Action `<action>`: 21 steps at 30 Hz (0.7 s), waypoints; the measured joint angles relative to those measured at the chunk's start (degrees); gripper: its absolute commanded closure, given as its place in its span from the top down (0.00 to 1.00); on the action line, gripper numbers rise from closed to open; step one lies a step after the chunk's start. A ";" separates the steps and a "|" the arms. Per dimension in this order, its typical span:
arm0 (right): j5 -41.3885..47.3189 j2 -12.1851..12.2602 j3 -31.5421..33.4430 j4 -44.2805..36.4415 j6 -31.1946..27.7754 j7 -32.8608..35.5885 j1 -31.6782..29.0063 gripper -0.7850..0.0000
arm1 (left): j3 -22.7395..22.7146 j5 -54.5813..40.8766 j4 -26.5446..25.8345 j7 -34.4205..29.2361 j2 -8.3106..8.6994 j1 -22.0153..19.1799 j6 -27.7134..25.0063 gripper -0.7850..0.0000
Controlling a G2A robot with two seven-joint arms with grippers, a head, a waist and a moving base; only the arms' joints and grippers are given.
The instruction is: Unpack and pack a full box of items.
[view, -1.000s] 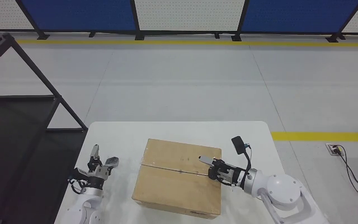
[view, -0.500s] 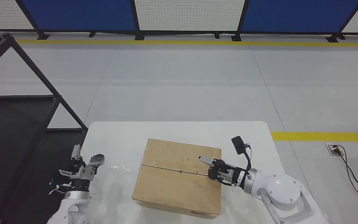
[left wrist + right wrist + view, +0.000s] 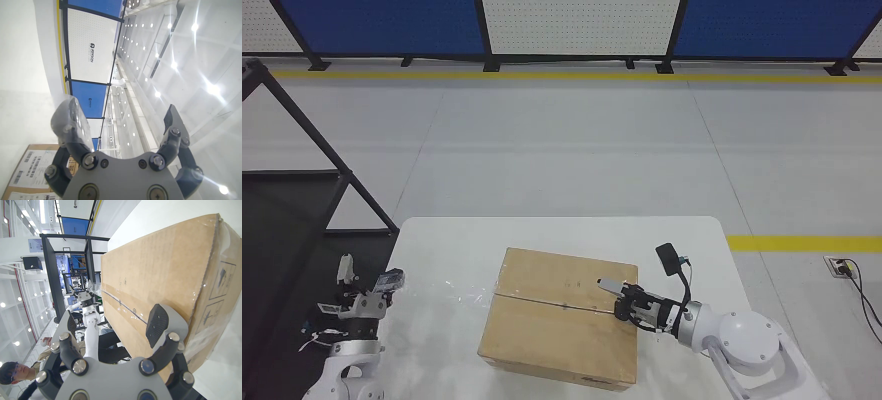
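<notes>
I'm dragging my left pincer (image 3: pixel 369 275), splayed, out past the table (image 3: pixel 682 250) edge | tape (image 3: pixel 75 123) clinging to it, peeling off the seam | box (image 3: pixel 562 320) sitting mid-table, flaps closed, unsealing underway | right pincer (image 3: pixel 627 300) splayed, parked over the box's right edge

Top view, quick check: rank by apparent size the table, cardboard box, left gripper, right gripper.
1. table
2. cardboard box
3. left gripper and right gripper: both small and about alike, so no ranking between them.

The brown cardboard box (image 3: pixel 562 318) sits flat in the middle of the table (image 3: pixel 442 240), flaps shut. Its centre seam runs from 9 to 3 o'clock.
</notes>
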 measured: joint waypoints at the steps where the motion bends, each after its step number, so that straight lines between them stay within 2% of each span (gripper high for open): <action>1: 0.00 0.00 0.00 0.00 0.00 0.00 0.00 1.00 | -0.18 0.24 -1.08 0.03 -0.03 0.36 0.04 1.00; 10: 0.00 0.00 0.00 0.00 0.00 0.00 0.00 1.00 | -0.97 0.87 -8.28 0.02 -0.27 1.07 1.94 1.00; 21: 0.00 0.00 0.00 0.00 0.00 0.00 0.00 1.00 | 0.87 3.24 -13.10 -0.56 -0.65 -0.28 4.44 1.00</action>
